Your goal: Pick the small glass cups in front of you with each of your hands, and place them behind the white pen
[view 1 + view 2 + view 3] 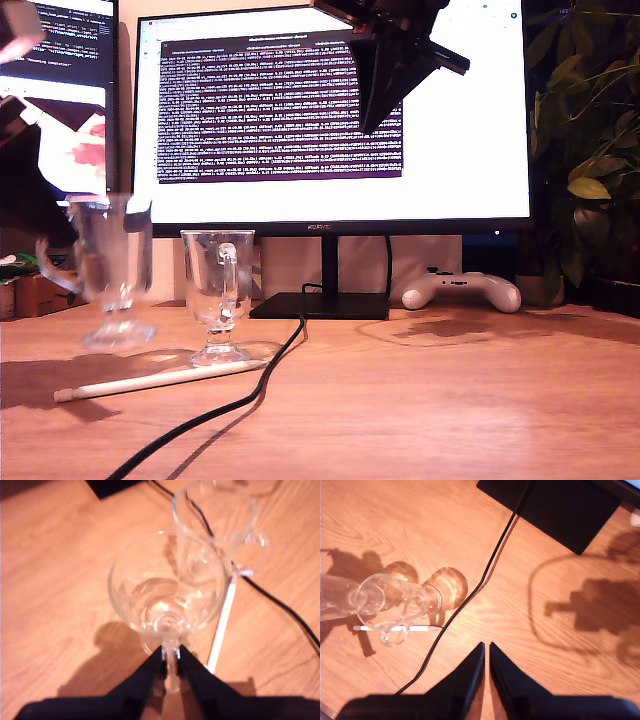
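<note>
Two small glass cups stand close together near the exterior view's left. One cup (pixel 110 270) (pixel 165 585) (pixel 337 597) looks blurred, and my first gripper (pixel 170 672) is shut on its handle. I cannot tell whether its foot touches the desk. The other cup (pixel 218 290) (pixel 215 515) (pixel 400 602) stands free on the desk, its foot just behind the white pen (pixel 160 380) (pixel 222 620) (pixel 420 628). My second gripper (pixel 400 60) (pixel 486 650) hangs high in front of the monitor, shut and holding nothing.
A black cable (pixel 250 395) (pixel 485 575) runs from the monitor stand base (pixel 320 305) across the desk, passing the pen's tip. A white game controller (pixel 462 290) lies behind, toward the exterior view's right, with a plant (pixel 590 150) beyond it. A large monitor (pixel 330 120) fills the back.
</note>
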Motion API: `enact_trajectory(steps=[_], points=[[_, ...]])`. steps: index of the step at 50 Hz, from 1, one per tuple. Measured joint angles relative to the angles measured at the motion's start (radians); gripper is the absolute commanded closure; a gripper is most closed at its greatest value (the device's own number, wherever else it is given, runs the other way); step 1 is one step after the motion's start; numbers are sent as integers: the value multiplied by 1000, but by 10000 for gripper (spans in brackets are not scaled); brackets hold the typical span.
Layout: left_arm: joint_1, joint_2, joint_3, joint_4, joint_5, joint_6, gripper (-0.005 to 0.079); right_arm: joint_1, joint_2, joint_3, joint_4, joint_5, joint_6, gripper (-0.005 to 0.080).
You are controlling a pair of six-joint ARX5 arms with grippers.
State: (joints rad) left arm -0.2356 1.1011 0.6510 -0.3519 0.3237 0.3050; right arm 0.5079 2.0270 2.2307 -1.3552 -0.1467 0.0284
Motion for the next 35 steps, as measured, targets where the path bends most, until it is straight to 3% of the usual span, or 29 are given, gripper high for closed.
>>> enact_trajectory(steps=[35], points=[[0,37,0,0,0,0,766,0,0,0,0,-1,0,765]])
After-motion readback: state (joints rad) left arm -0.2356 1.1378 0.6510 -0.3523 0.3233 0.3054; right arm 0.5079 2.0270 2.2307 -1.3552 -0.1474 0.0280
